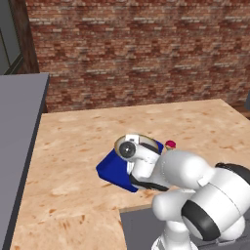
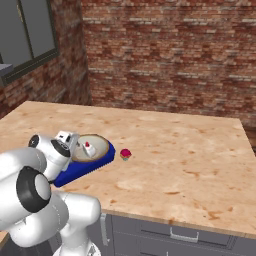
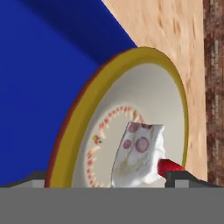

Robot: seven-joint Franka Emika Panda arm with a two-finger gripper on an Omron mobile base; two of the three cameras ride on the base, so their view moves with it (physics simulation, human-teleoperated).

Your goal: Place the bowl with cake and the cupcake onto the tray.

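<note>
At the bottom of the hand view the two small dark fingertips [image 3: 30,180] rise far apart, one near each side, so the two-finger gripper [image 3: 107,179] stands spread wide with nothing clamped between its tips. Between and just beyond them lies the wide shallow grey-tan bowl with a brownish-yellow rim [image 3: 131,109], and inside it sits the small white cake slice [image 3: 138,159] with reddish spots and a red piece at its edge near one fingertip. Whether either tip touches the bowl's rim cannot be told. Under the bowl spreads the rectangular deep-blue tray [image 3: 48,87], so the bowl with cake rests on the tray. From the right base view the bowl [image 2: 92,147] sits at the tray's far end, with the blue side [image 2: 82,170] showing below it and the gripper at its left edge. Just beside the tray, apart from it on the bare pale wooden countertop [image 2: 190,150], stands the tiny cupcake with a red-pink top [image 2: 125,154]; in the left base view it [image 1: 170,144] peeks out beyond the white arm [image 1: 195,190]. Behind the counter runs a red brick wall [image 2: 170,55].
</note>
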